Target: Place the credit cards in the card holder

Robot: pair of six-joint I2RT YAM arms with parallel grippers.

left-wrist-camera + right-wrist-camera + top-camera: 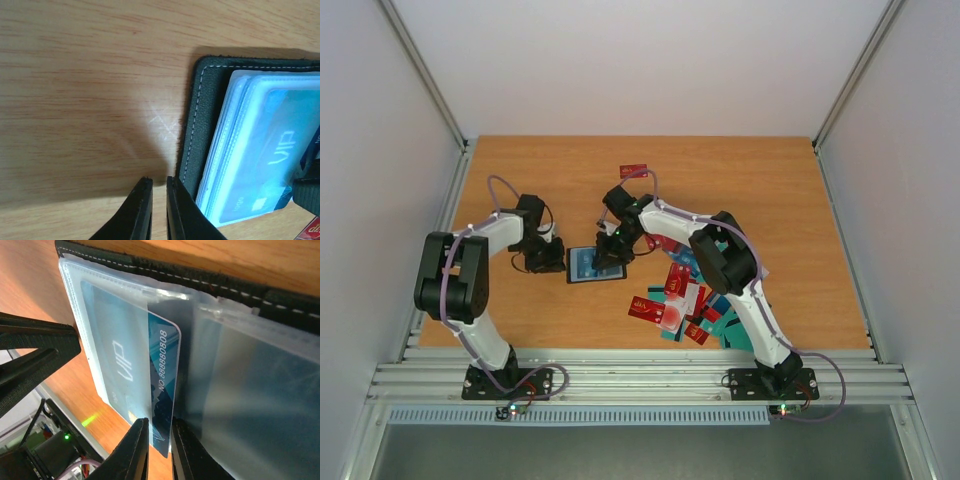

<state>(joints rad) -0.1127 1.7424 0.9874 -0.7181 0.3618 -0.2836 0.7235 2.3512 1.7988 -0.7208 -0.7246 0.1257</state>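
Observation:
The black card holder (582,268) lies open on the wooden table, its clear sleeves facing up. One sleeve holds a light blue VIP card (270,150). My right gripper (160,422) is over the holder (240,287), shut on the lower end of that card's dark blue numbered part (165,365). The VIP part of that card sits under a clear sleeve. My left gripper (159,179) is at the holder's (205,115) left edge with its jaws almost together and nothing between them. Its right finger (182,205) is against the stitched rim. More credit cards (685,300) lie in a heap to the right.
A single red card (633,170) lies apart at the back of the table, behind my right arm. The heap of red, teal and white cards lies beside the right arm's forearm. Grey walls enclose the table, and metal rails run along the near edge (640,380).

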